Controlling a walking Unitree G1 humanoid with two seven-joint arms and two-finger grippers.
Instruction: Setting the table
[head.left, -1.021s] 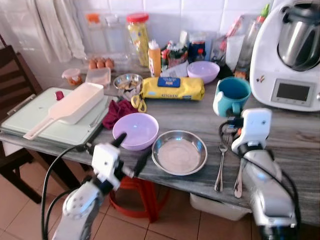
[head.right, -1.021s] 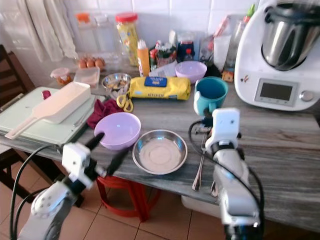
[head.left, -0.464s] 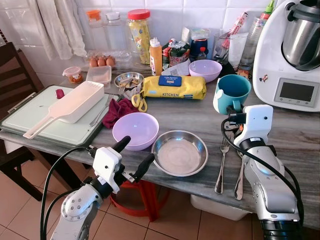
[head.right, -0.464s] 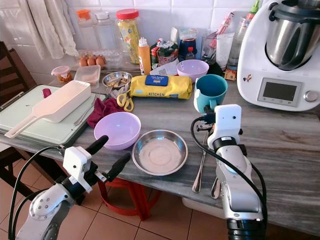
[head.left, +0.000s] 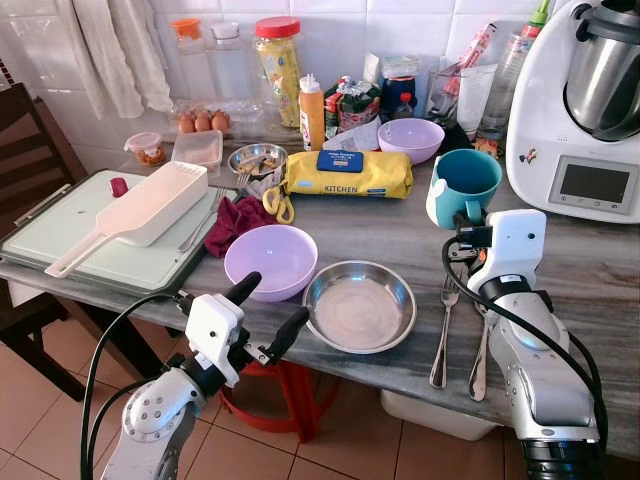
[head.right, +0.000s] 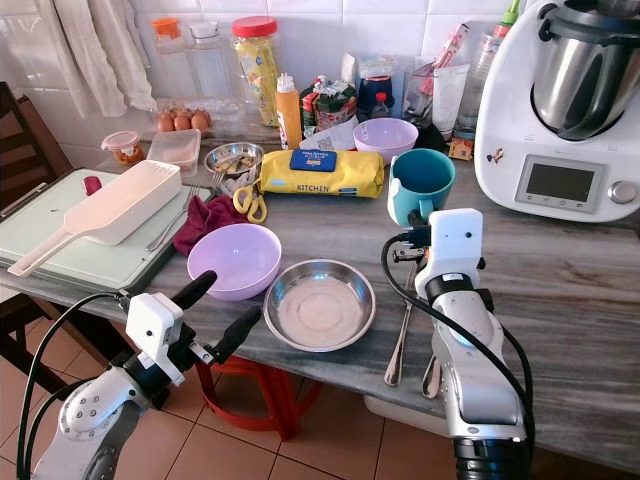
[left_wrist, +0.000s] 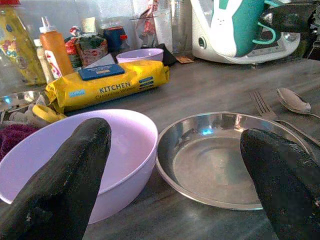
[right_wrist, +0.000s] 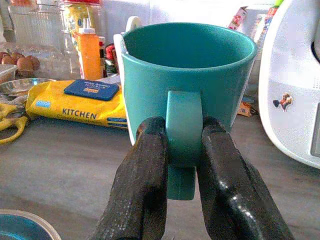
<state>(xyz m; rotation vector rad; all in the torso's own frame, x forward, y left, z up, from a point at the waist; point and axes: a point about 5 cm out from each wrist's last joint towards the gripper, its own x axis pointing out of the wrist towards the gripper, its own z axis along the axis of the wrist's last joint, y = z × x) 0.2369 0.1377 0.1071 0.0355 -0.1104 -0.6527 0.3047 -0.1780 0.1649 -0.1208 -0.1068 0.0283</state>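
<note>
Around mug (right_wrist: 186, 75) handle, right end effector (right_wrist: 182, 150).

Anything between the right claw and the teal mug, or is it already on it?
Nothing in the way. The right claw is already shut on the handle of the teal ceramic mug, one finger on each side. The mug is held upright above the grey wood-grain table, behind the steel fork and spoon.

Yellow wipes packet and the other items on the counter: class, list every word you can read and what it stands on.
"KITCHEN": the long yellow plastic packet.
"Cleaning": beneath it, on the same packet.
Yellow jar, orange squeeze bottle, white appliance's grey screen: print too small or blurred to read.
</note>
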